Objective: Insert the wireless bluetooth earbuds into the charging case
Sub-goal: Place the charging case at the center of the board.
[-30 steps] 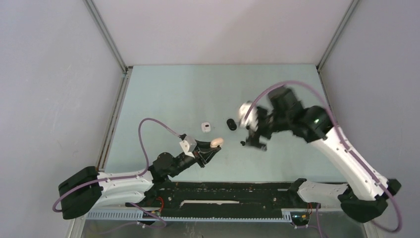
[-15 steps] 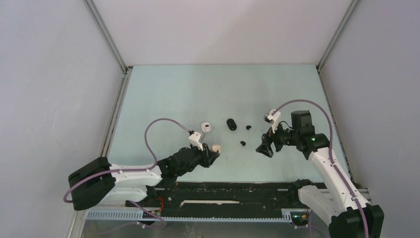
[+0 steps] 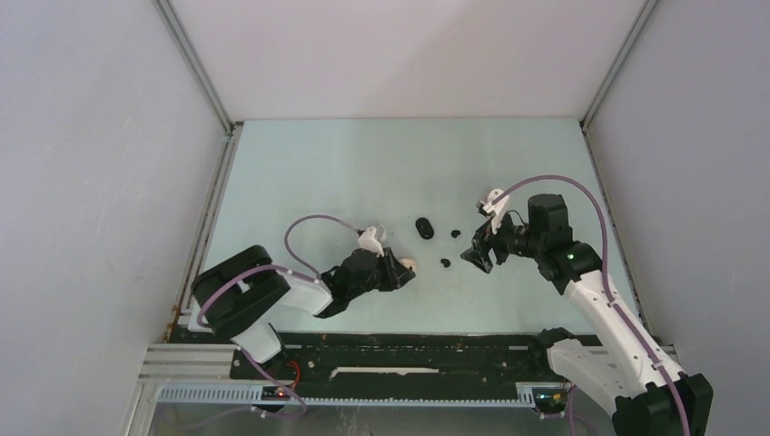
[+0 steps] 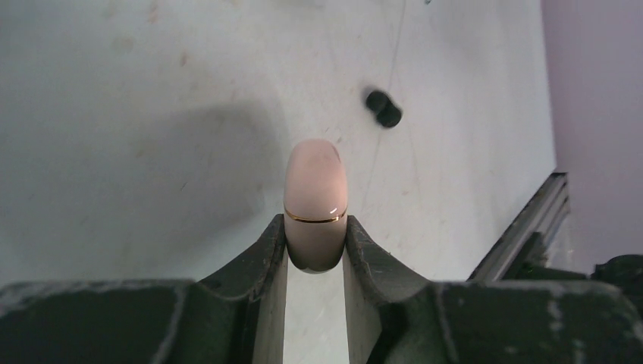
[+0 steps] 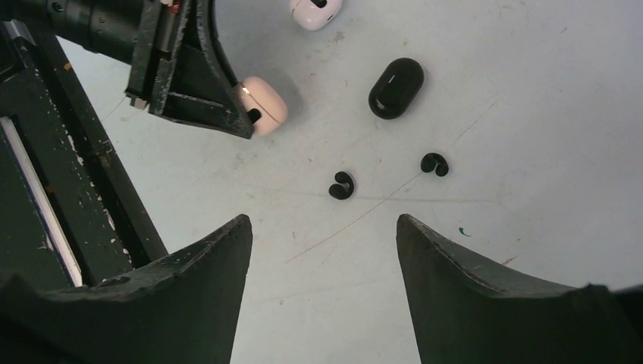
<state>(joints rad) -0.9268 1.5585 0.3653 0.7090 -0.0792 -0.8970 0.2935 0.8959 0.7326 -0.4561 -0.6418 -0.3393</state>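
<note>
Left tool (image 4: 315,229) clenched on pink case (image 4: 315,178), frame centre; right tool (image 5: 322,227) released wide, black earbuds (image 5: 342,185) lying apart on desk (image 5: 531,91), mid-frame.

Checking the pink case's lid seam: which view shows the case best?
Left wrist: the pink case fills the centre, gold seam clear, between the left fingers. Right wrist shows it partly hidden; top external, a pale speck.

Bare table (image 5: 500,98) separates the right end effector (image 5: 322,221) from 2 black earbuds (image 5: 342,185).
</note>
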